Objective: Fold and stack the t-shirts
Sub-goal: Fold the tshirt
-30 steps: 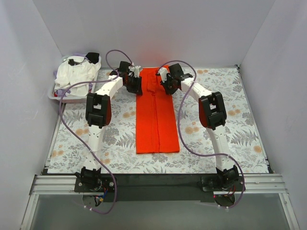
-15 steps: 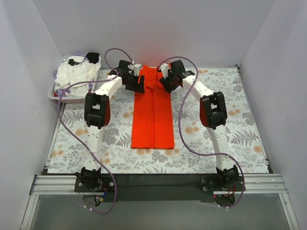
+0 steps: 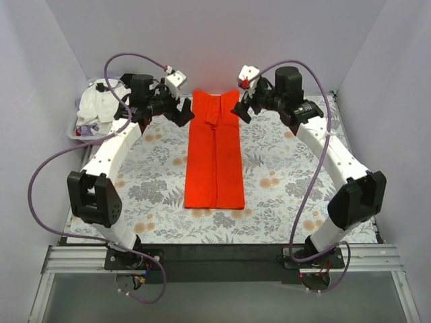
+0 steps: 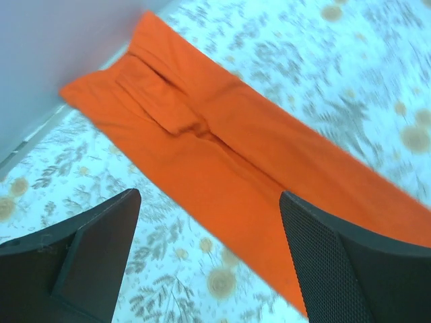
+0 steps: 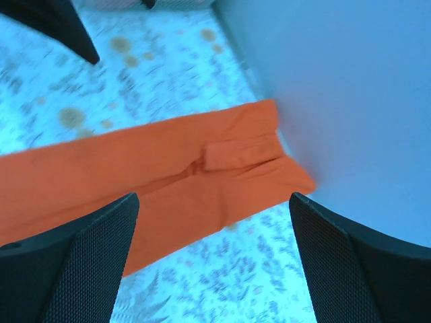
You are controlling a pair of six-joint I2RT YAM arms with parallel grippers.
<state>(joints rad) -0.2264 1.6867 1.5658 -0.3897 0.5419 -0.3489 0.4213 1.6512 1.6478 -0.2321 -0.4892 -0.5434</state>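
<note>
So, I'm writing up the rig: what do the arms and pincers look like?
The left arm and right arm are white shells with black joint housings, each trailing a purple cable. The left pincer and right pincer have black fingers with mesh-textured pads.

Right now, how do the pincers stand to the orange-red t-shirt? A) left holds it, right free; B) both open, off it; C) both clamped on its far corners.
B: the left pincer and right pincer are open beside the orange-red t-shirt, which lies flat on the floral cloth.
</note>
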